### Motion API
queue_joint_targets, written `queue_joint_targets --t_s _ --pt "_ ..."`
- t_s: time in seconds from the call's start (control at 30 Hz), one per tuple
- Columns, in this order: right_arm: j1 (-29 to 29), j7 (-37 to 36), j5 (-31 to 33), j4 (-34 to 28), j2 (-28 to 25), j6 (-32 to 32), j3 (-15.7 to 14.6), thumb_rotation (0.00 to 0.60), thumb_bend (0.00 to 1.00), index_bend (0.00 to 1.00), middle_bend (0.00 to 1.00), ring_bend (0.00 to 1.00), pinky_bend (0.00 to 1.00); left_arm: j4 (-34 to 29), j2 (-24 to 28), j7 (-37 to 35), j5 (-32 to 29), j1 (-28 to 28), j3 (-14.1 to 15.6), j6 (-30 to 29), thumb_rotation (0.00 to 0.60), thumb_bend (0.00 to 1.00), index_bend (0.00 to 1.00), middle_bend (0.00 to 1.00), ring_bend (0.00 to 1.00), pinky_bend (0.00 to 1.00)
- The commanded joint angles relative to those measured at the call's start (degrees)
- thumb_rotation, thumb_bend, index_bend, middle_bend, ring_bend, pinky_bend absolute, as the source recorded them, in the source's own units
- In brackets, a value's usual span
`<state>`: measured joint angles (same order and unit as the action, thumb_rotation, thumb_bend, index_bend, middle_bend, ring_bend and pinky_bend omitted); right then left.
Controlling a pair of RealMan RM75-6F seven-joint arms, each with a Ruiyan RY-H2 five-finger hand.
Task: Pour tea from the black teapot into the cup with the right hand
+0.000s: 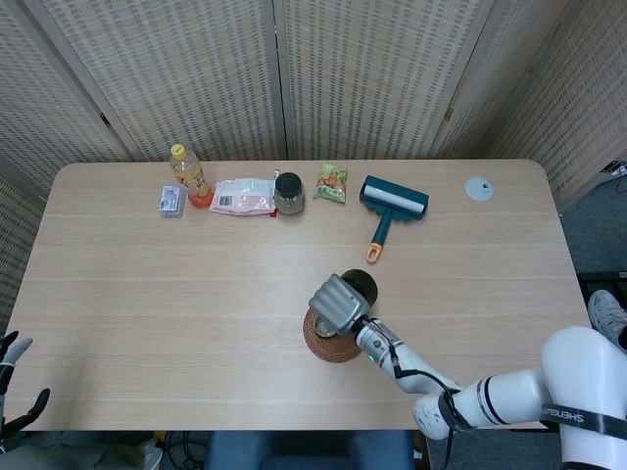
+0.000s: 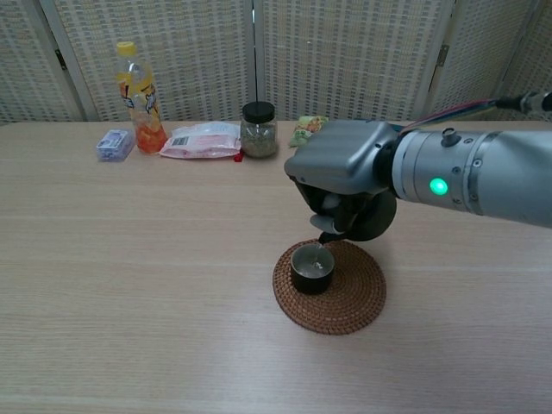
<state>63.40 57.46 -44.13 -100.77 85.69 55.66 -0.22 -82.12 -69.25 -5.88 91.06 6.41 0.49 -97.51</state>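
My right hand (image 2: 341, 172) (image 1: 336, 299) grips the black teapot (image 2: 371, 217) (image 1: 360, 286) and holds it tilted, its spout just above the small dark cup (image 2: 311, 268). The cup stands on a round woven coaster (image 2: 345, 293) (image 1: 333, 345) near the table's front middle, with liquid showing inside it. In the head view the hand hides most of the cup. My left hand (image 1: 12, 377) is raised just beyond the table's left edge near the front, fingers apart, holding nothing.
Along the table's far side stand an orange drink bottle (image 2: 138, 86), a small blue packet (image 2: 115, 144), a pink snack bag (image 2: 203, 141), a dark-lidded jar (image 2: 258, 129), a green snack packet (image 1: 331, 182), a teal lint roller (image 1: 389, 209) and a white disc (image 1: 478, 189).
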Motion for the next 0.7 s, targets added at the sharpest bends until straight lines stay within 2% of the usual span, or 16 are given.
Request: queue_joint_targets --t_s 0.03,0.33,0.7 --pt "0.08 -0.04 0.03 -0.04 0.01 0.07 -0.13 0.556 0.74 1.00 1.00 0.97 0.56 0.02 0.00 0.00 0.00 0.04 -0.02 -0.07 0.600 0.29 0.15 0.07 0.09 0.01" --pt "0.03 -0.95 -0.13 0.24 0.21 0.15 -0.48 0.556 0.74 1.00 1.00 0.97 0.56 0.04 0.08 0.03 -0.06 0.16 0.01 -0.05 0.600 0.29 0.15 0.07 0.09 0.01" --pt "-2.28 -8.71 -2.70 0.84 -0.16 -0.69 0.36 0.557 0.74 1.00 1.00 0.97 0.56 -0.34 0.32 0.38 0.10 0.14 0.04 -0.01 0.600 0.29 0.15 0.07 0.09 0.01"
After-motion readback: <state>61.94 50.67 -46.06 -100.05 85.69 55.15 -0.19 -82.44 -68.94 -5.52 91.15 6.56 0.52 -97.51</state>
